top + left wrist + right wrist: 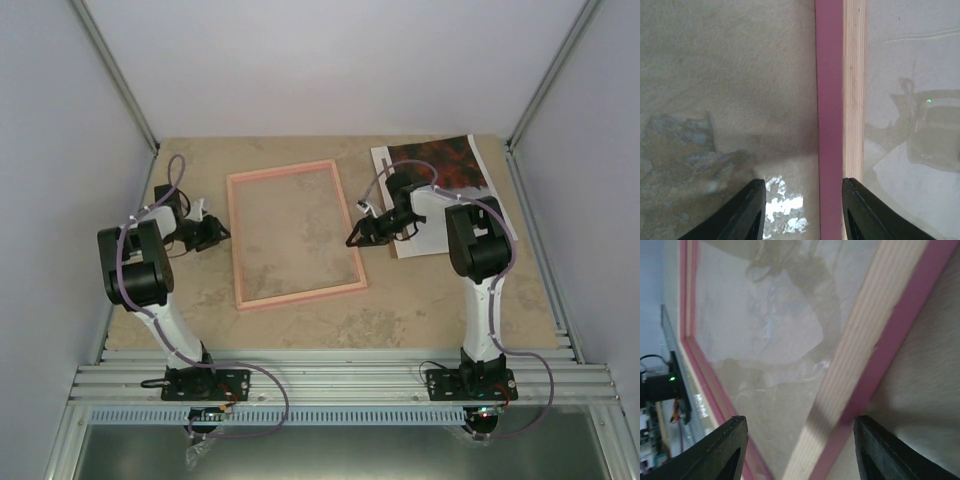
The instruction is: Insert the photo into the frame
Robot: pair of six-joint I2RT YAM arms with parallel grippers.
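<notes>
At the frame (830,100), left gripper (803,190) and right gripper (800,425) stand parted

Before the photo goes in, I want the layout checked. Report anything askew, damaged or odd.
Nothing looks damaged or spilled. The frame lies slightly rotated on the table, and the photo, face up at the far right, is tilted too, a brown edge showing along its left side.

Top external camera looked down on the whole table (420,300) from high behind its near edge. Wrist cameras sat close above the pink frame (235,245): left over its left rail, right obliquely over its right; all three shared it
</notes>
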